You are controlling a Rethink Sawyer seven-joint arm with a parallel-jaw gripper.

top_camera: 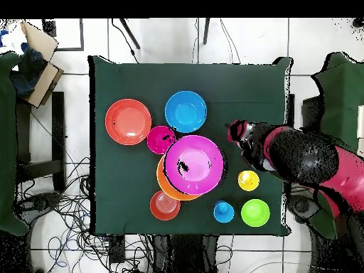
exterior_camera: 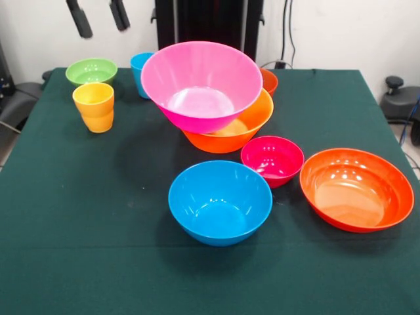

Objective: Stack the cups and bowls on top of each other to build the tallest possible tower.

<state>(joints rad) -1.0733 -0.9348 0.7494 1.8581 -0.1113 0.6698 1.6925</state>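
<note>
A big pink bowl (exterior_camera: pixel 200 85) (top_camera: pixel 193 164) leans tilted inside the big orange bowl (exterior_camera: pixel 246 131) (top_camera: pixel 163 186) at mid-table. In front of them stand a blue bowl (exterior_camera: pixel 220 201) (top_camera: pixel 185 111), a small magenta bowl (exterior_camera: pixel 272 159) (top_camera: pixel 161 139) and a wide red-orange bowl (exterior_camera: pixel 356 189) (top_camera: pixel 128 121). Behind the pink bowl sit a small orange-red bowl (exterior_camera: pixel 269 80) (top_camera: pixel 165 205) and a blue cup (exterior_camera: pixel 140 72) (top_camera: pixel 223 211). A small green bowl (exterior_camera: pixel 91 71) (top_camera: pixel 255 212) and a yellow-orange cup (exterior_camera: pixel 94 106) (top_camera: pixel 248 180) stand apart from the rest. My gripper (exterior_camera: pixel 105 31) (top_camera: pixel 234 131) hangs high above that side, open and empty.
The dark green cloth (exterior_camera: pixel 79 216) covers the whole table. My red and black arm (top_camera: pixel 306 160) reaches in over the table's edge near the yellow-orange cup. Cables and a cardboard box (top_camera: pixel 35 53) lie on the floor around the table.
</note>
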